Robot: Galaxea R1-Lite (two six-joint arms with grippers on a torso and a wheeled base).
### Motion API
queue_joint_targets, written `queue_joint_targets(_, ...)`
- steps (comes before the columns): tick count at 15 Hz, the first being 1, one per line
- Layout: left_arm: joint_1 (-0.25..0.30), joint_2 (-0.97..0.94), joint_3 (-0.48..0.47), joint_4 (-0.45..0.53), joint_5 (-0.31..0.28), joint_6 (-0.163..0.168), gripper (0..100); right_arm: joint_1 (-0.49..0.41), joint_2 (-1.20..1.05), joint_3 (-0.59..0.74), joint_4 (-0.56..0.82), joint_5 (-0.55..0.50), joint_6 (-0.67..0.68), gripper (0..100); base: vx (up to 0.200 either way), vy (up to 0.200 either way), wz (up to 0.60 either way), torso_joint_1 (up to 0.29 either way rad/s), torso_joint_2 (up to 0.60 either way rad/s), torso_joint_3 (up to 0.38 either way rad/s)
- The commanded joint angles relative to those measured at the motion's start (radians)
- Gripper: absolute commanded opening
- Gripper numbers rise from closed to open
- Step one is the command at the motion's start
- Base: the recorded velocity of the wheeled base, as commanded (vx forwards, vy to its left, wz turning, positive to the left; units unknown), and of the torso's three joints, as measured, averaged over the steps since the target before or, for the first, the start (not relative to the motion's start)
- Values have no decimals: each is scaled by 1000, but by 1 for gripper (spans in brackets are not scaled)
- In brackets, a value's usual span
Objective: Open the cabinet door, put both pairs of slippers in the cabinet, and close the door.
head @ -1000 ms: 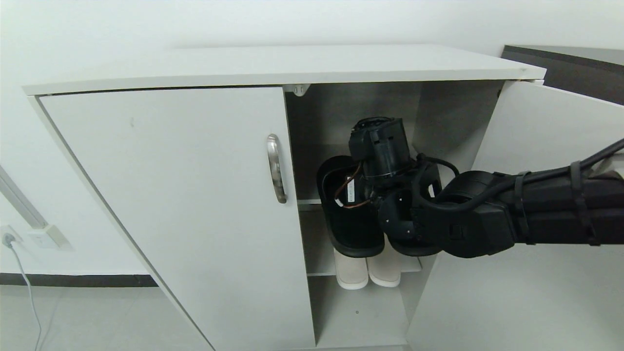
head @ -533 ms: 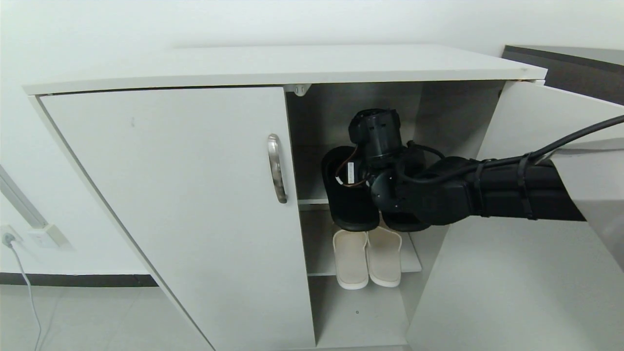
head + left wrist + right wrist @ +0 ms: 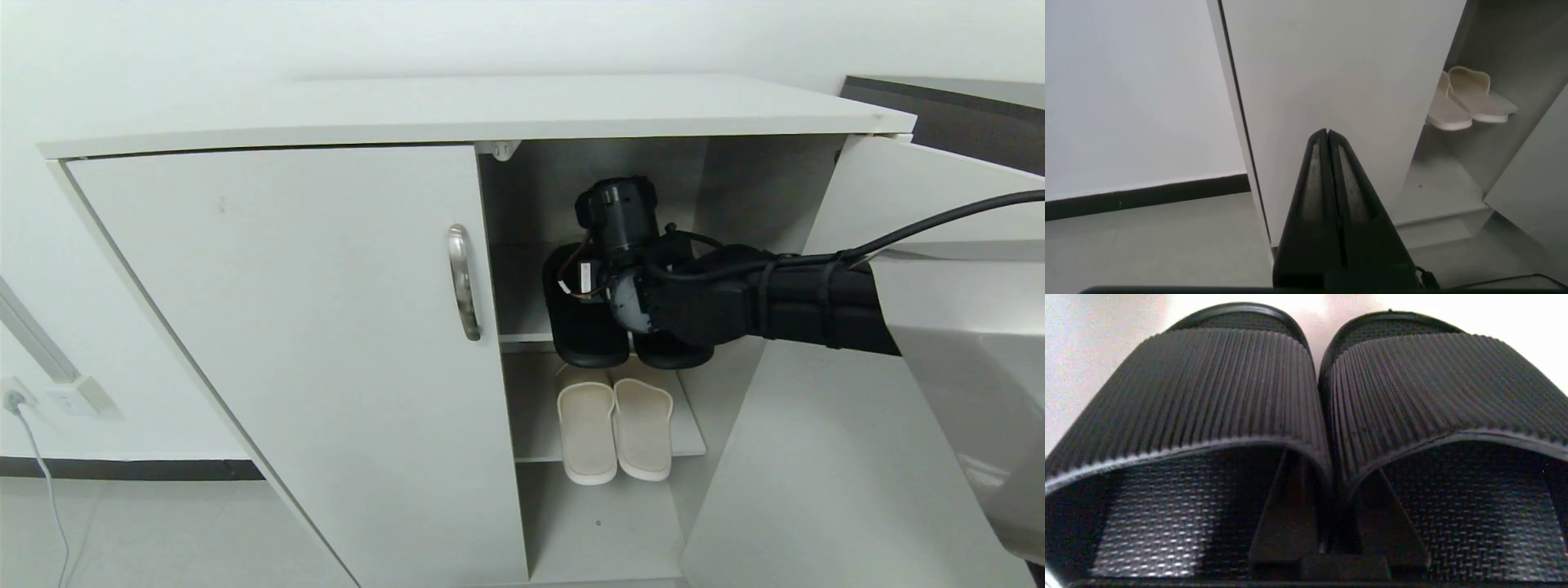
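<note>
The cabinet (image 3: 490, 106) has its right door (image 3: 816, 457) swung open and its left door (image 3: 286, 327) shut. The black slippers (image 3: 584, 327) are side by side at the front edge of the upper shelf (image 3: 518, 336), and the white slippers (image 3: 614, 429) lie on the shelf below, at its front edge. The right tool (image 3: 1327, 490) has one finger inside each black slipper, pinching their inner walls together; the left tool (image 3: 1327, 139) is fully closed on nothing, facing the left door.

Nothing legible; the white sticker (image 3: 585, 278) is too small.
</note>
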Motion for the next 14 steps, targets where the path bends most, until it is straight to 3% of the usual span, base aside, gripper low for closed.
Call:
queue_joint_targets(1, 0, 0, 0, 0, 0, 0, 0, -3, 20, -3, -3, 0, 3, 0, 0, 0, 0, 0, 0, 0)
queue_joint_targets(14, 0, 0, 0, 0, 0, -2, 0, -9, -9, -3, -57, -2, 8, 0, 0, 0, 0, 0, 0, 0)
